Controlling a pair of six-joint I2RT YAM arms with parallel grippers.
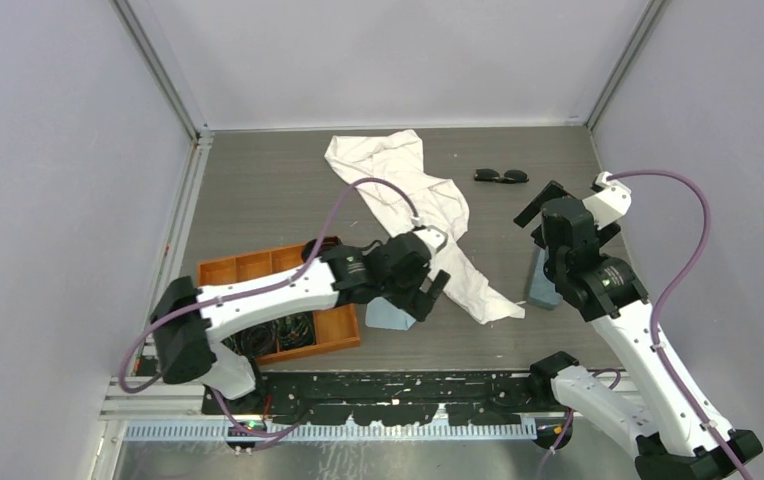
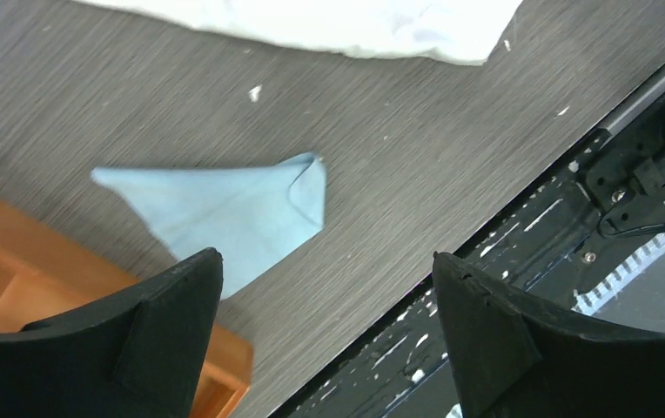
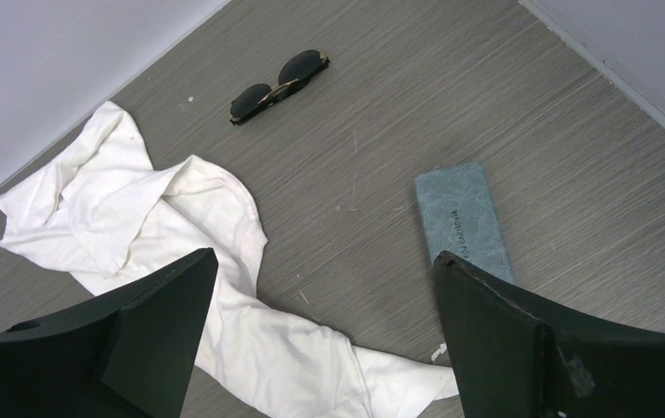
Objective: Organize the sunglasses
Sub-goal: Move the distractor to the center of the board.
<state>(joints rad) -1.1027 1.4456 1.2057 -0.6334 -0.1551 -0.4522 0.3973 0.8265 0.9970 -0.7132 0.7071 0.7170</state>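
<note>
Sunglasses (image 1: 501,176) near white cloth (image 1: 398,180)

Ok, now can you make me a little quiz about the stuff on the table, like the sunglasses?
1. True or false: the sunglasses lie on top of the white cloth.
2. Which thing lies right beside the orange tray? A) light blue cloth B) sunglasses C) grey-blue case
3. Are the jaws of the right gripper open or shut?
Key: 1 false, they lie apart from it; 2 A; 3 open, holding nothing.
</note>
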